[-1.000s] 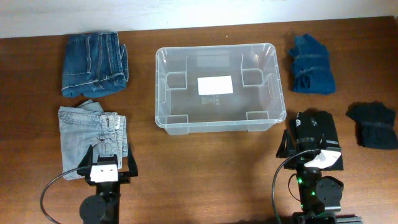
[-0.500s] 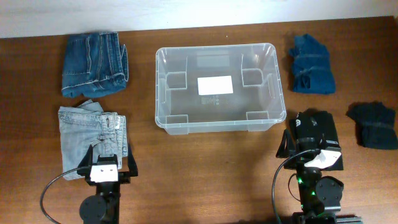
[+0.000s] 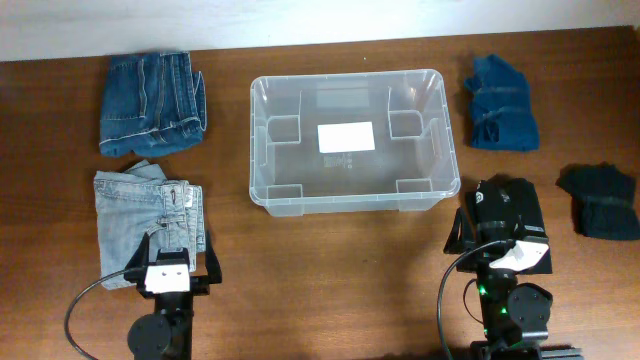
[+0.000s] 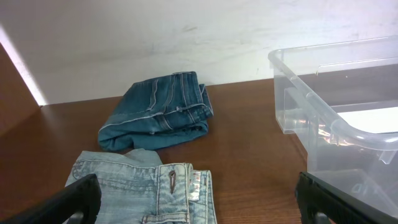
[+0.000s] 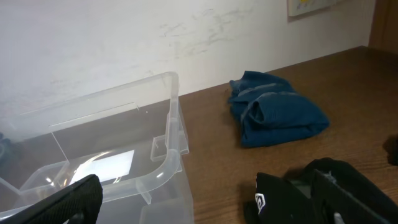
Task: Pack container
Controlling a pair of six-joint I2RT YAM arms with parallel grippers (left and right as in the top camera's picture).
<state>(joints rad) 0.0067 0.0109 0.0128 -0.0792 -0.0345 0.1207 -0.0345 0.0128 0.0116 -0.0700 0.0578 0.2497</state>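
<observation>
The container (image 3: 441, 140) is a clear plastic bin with a white label on its bottom. It stands empty at the table's centre and also shows in the left wrist view (image 4: 348, 132) and the right wrist view (image 5: 169, 163). My left gripper (image 3: 168, 262) is open and empty, its fingers over the near end of folded light-blue jeans (image 3: 145, 210), which also show in the left wrist view (image 4: 143, 186). My right gripper (image 3: 497, 248) is open, over the near part of a folded black garment (image 3: 508, 205) that also shows in the right wrist view (image 5: 323, 193).
Folded dark-blue jeans (image 3: 150, 100) lie at the back left. A folded blue garment (image 3: 500, 105) lies at the back right and a dark navy one (image 3: 600, 202) at the right edge. A white wall runs behind the table.
</observation>
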